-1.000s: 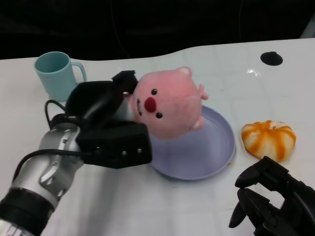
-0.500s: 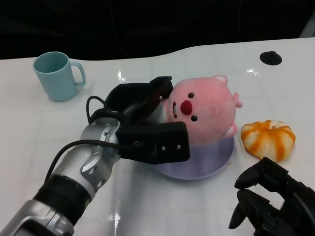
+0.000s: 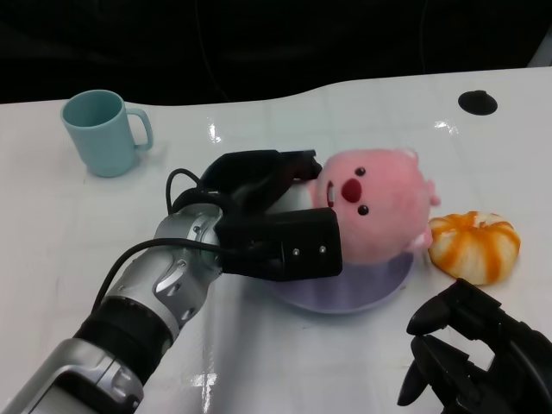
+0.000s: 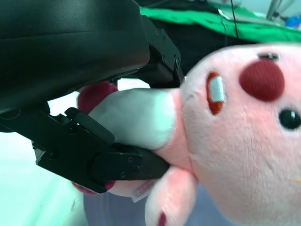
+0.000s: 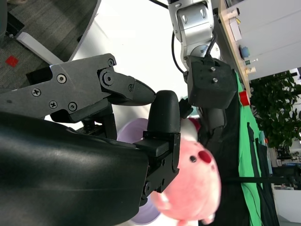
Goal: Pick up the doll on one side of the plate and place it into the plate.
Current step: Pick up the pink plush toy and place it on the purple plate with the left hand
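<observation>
The right hand [image 3: 483,358] lies low at the near edge of the tabletop [image 3: 52,233], partly cut off, its fingers [image 3: 431,315] curled in on nothing. The left hand [image 3: 267,220] covers much of the purple plate [image 3: 379,280]; its fingers [image 4: 117,165] clasp the pink doll [image 3: 375,203], which sits tilted over the plate, whether touching it is unclear. An orange-striped toy [image 3: 474,246] lies just beside the plate. Farther off stand a teal mug [image 3: 99,134] and a black disc [image 3: 477,102]. Beyond the white tabletop hangs a black cloth.
</observation>
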`<state>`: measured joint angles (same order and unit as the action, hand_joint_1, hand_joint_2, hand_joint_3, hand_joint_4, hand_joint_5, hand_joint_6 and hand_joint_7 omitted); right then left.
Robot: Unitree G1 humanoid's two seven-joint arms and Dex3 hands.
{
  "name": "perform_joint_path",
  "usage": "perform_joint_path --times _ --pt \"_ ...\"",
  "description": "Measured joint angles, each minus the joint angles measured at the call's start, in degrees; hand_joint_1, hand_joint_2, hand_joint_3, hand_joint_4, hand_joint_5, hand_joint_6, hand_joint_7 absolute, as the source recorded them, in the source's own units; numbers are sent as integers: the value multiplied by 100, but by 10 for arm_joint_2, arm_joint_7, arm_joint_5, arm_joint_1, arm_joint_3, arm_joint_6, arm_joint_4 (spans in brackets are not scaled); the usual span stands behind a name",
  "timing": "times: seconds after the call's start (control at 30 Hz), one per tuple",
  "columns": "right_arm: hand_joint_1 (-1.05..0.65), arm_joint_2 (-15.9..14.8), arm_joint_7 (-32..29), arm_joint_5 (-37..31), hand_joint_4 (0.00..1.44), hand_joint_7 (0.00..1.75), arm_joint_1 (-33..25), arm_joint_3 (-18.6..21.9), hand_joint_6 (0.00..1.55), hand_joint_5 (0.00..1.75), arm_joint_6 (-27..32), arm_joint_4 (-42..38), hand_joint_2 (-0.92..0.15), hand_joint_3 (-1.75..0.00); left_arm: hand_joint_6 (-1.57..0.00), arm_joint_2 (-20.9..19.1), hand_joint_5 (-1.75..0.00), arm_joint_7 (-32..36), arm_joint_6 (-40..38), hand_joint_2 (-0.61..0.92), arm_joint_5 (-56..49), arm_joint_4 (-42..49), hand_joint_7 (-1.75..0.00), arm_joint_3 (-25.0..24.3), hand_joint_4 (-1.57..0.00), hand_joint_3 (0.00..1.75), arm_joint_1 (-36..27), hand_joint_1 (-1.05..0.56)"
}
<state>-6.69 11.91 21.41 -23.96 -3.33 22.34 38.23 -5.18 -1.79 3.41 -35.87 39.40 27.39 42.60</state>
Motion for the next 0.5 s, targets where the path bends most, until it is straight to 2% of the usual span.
perform_joint_path --times 0.03,0.07,0.13,0.27,0.3,0.43,0.5 --pt "-39 0 1 0 55 167 0 0 40 175 0 0 -92 -59 -53 -3 -61 -9 1 91 0 -3 -1 2 -41 22 0 -47" --pt "-39 0 1 0 55 167 0 0 40 175 0 0 -92 -59 -51 -6 -57 -16 1 92 -1 -7 -1 3 -39 22 0 -49" --pt "-37 0 2 0 55 167 0 1 40 175 0 0 -92 -58 -33 -14 -43 -29 0 92 -4 -19 0 6 -20 24 0 -66" --pt "-39 0 2 0 55 167 0 1 41 175 0 0 -92 -58 -11 -32 -30 -56 -3 92 -16 -49 0 13 -3 35 0 -89" --pt "-39 0 2 0 55 167 0 1 41 175 0 0 -92 -58 -9 -36 -29 -63 -5 92 -19 -55 0 15 -1 36 0 -91" --pt "-37 -1 2 -1 55 167 0 1 41 175 -1 0 -92 -59 -1 -47 -3 -68 -9 92 -27 -80 0 18 0 42 -1 -101" --pt "-37 -2 2 -2 55 167 0 1 40 175 -1 0 -92 -59 0 -52 -1 -75 -10 92 -28 -92 0 18 0 44 -2 -103"
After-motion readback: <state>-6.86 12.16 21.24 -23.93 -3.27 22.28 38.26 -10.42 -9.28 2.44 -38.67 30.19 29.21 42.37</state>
